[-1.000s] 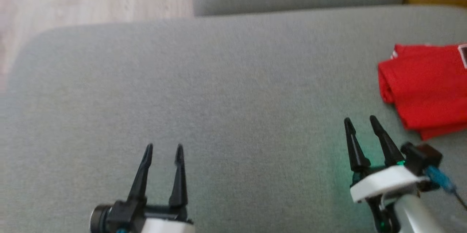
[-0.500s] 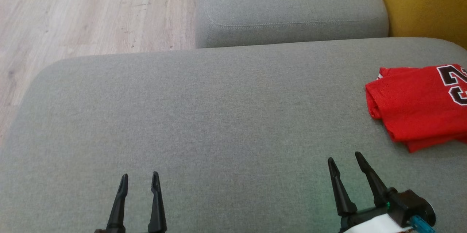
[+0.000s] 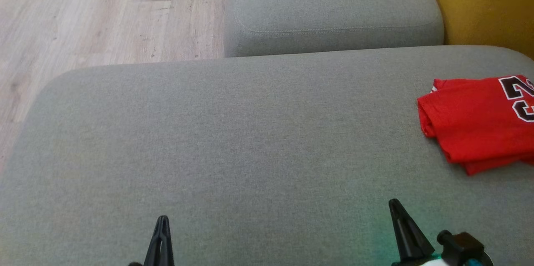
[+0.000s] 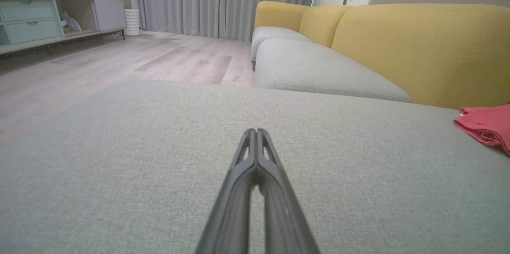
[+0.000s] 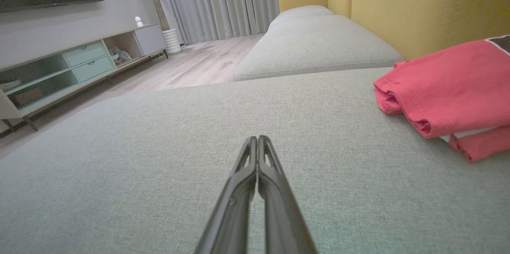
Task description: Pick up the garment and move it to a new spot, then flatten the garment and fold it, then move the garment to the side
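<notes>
The garment (image 3: 475,122) is a red shirt with dark numbers, folded into a neat stack at the right edge of the grey cushion (image 3: 233,141). The right wrist view has the garment (image 5: 446,86) at its right, and the left wrist view catches a corner of the garment (image 4: 484,126) far right. My left gripper (image 3: 162,226) sits low at the bottom left, shut, holding nothing; its fingers (image 4: 255,166) press together over bare fabric. My right gripper (image 3: 396,212) is shut too, empty, a short way below and left of the garment, with its fingers (image 5: 257,166) closed.
A second grey cushion (image 3: 329,7) lies beyond the first, with a yellow sofa back (image 3: 484,3) at the right. Wooden floor (image 3: 96,16) runs past the cushion's left edge. A TV cabinet (image 5: 71,67) stands across the room.
Both grippers went from open to shut and drew back toward the bottom of the head view. The camera tilted up, so the whole scene slid down in the picture.
</notes>
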Controlling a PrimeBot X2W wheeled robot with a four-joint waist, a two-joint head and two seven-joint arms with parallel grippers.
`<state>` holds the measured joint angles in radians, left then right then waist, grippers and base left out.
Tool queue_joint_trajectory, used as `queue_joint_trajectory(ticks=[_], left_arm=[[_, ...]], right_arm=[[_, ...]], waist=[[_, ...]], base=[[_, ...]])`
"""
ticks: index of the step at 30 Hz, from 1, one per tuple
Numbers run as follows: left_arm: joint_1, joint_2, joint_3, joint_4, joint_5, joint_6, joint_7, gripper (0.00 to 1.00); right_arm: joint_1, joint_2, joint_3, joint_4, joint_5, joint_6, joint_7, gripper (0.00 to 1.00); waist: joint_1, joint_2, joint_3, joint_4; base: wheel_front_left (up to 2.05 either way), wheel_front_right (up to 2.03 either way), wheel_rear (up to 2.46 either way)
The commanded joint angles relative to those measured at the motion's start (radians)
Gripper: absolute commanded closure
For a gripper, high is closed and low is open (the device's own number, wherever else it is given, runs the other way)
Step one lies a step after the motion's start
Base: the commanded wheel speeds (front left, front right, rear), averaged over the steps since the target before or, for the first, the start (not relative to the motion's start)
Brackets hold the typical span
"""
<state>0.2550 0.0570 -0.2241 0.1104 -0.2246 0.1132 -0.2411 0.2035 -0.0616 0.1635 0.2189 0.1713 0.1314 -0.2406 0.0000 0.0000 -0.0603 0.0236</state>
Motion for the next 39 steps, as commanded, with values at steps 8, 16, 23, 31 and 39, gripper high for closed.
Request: queue_joint_trajectory(ticks=[8,16,23,31,39], left_arm=[[-0.047,0.009,0.021,-0.018,-0.115,-0.021,0.018,1.00],[-0.071,0.013,0.035,-0.003,-0.212,-0.039,0.036,1.00],[-0.089,0.016,0.046,0.007,-0.285,-0.051,0.050,1.00],[-0.111,0.020,0.062,0.019,-0.380,-0.067,0.068,1.00],[-0.133,0.023,0.080,0.027,-0.475,-0.083,0.088,1.00]], right_arm=[[-0.051,-0.008,-0.014,-0.027,0.121,0.000,0.020,1.00],[-0.070,-0.012,-0.026,-0.023,0.221,0.000,0.038,1.00],[-0.083,-0.015,-0.035,-0.020,0.295,0.000,0.052,1.00],[-0.101,-0.017,-0.048,-0.017,0.393,0.000,0.071,1.00],[-0.119,-0.019,-0.062,-0.014,0.491,0.000,0.091,1.00]], waist=[[0.0000,0.0000,0.005,-0.002],[0.0000,0.0000,0.009,-0.003],[0.0000,0.0000,0.012,-0.004],[0.0000,0.0000,0.016,-0.006],[0.0000,0.0000,0.020,-0.007]], base=[[0.00,0.00,0.00],[0.00,0.00,0.00],[0.00,0.00,0.00],[0.00,0.00,0.00],[0.00,0.00,0.00]])
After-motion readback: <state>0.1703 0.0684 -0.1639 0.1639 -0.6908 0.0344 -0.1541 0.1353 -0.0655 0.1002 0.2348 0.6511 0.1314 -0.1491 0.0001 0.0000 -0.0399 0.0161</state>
